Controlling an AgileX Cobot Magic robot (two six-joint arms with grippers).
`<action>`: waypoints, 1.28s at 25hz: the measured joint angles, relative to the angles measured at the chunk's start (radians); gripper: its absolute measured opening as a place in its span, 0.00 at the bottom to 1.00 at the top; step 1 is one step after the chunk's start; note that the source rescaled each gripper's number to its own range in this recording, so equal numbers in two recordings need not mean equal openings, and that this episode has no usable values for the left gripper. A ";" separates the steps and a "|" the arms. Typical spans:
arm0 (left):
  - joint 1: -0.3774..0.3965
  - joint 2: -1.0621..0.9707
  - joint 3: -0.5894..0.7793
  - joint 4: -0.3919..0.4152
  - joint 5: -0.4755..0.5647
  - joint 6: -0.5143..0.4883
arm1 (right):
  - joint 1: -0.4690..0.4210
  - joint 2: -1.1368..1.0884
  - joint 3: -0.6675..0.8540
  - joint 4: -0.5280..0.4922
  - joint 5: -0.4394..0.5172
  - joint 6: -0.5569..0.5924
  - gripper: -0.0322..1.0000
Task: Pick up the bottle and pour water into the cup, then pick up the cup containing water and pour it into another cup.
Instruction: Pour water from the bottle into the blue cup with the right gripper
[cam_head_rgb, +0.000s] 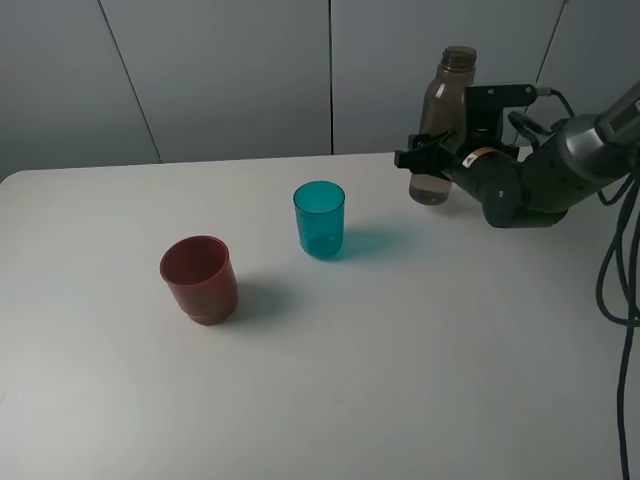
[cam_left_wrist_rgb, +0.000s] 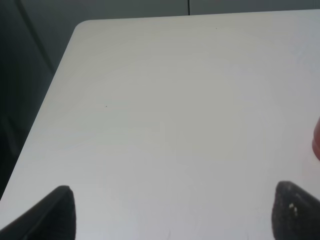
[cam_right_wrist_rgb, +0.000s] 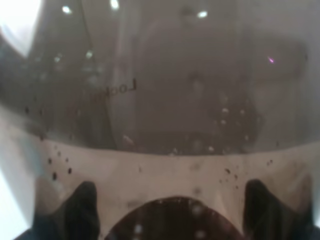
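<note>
Grey wall panels back a white table (cam_head_rgb: 400, 380). Near its far edge, toward the right corner, the smoky bottle (cam_head_rgb: 447, 100) stands upright with the right gripper (cam_head_rgb: 425, 160) clamped on its lower body. The teal tumbler (cam_head_rgb: 320, 220) sits mid-table, with the dark red cup (cam_head_rgb: 200, 278) nearer the left edge. The left gripper (cam_left_wrist_rgb: 172, 215) gapes wide, holding nothing.

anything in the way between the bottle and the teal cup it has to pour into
Nothing visible. Only bare table lies between the bottle, gripped by the right gripper, and the teal cup. The red cup sits farther left, beyond it.
</note>
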 joint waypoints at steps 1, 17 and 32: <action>0.000 0.000 0.000 0.000 0.000 0.000 | 0.009 -0.022 0.019 0.004 0.000 -0.007 0.03; 0.000 0.000 0.000 0.000 0.000 0.000 | 0.224 -0.120 0.110 0.185 0.003 -0.385 0.03; 0.000 0.000 0.000 0.000 0.000 0.000 | 0.264 -0.072 -0.016 0.301 0.072 -0.867 0.03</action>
